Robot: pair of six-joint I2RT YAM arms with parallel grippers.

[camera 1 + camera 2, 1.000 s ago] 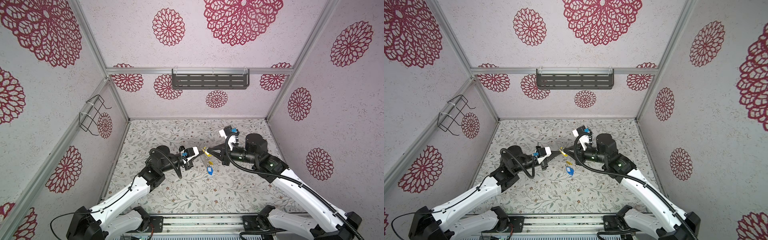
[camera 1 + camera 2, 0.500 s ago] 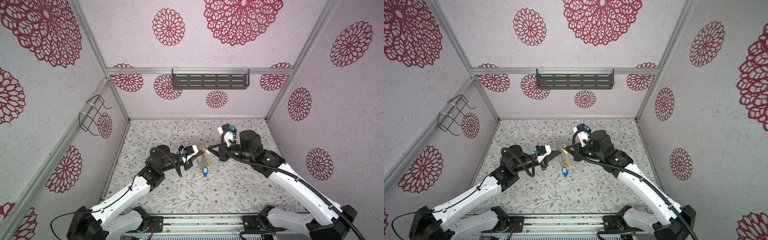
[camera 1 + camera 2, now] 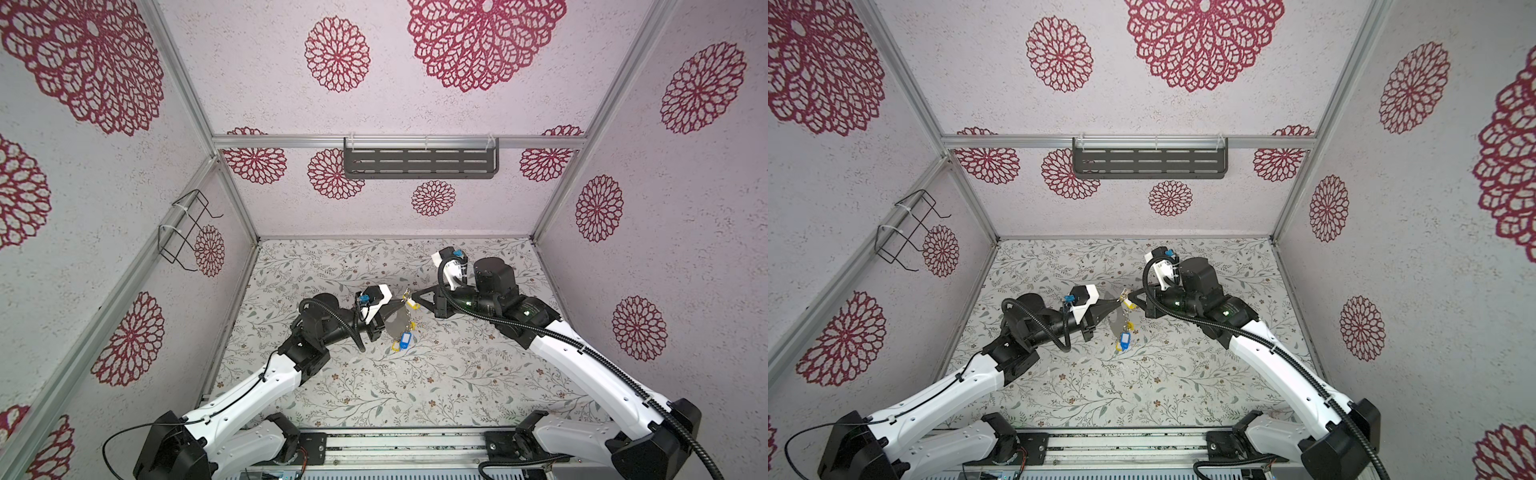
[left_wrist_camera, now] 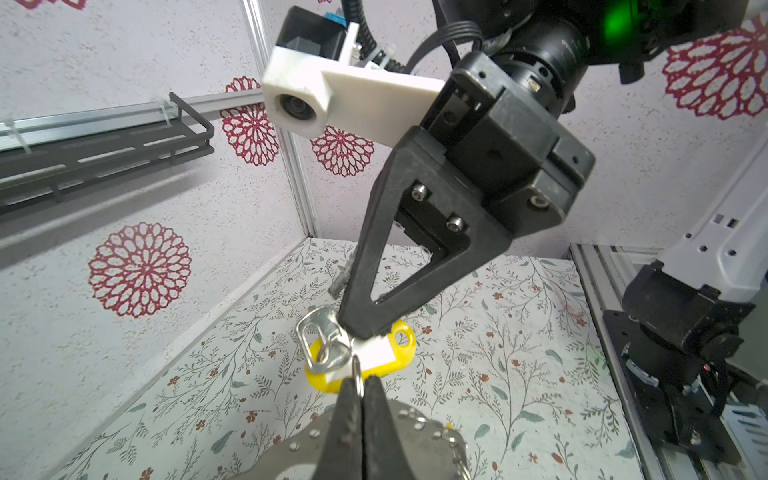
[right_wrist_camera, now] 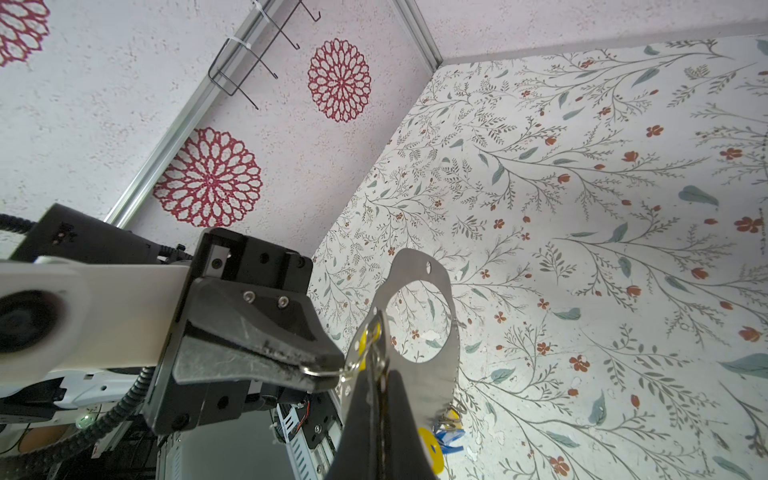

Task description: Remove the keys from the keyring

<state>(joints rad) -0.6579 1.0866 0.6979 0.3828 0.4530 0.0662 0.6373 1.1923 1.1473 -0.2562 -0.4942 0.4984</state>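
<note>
As I view it, left end effector (image 4: 360,380) grips the keyring's (image 5: 436,374) small ring, right end effector (image 5: 376,380) grips a yellow key (image 4: 401,351); a blue key (image 3: 1124,340) dangles beneath.

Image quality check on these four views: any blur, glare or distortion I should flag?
Both top views: even light, wide-angle perspective, walls splay outward, keys tiny. Left wrist view: the left gripper is soft up close, yellow key sharp, green lamp blown out. Right wrist view: right gripper blurred, keyring shows mild sheen.
</note>
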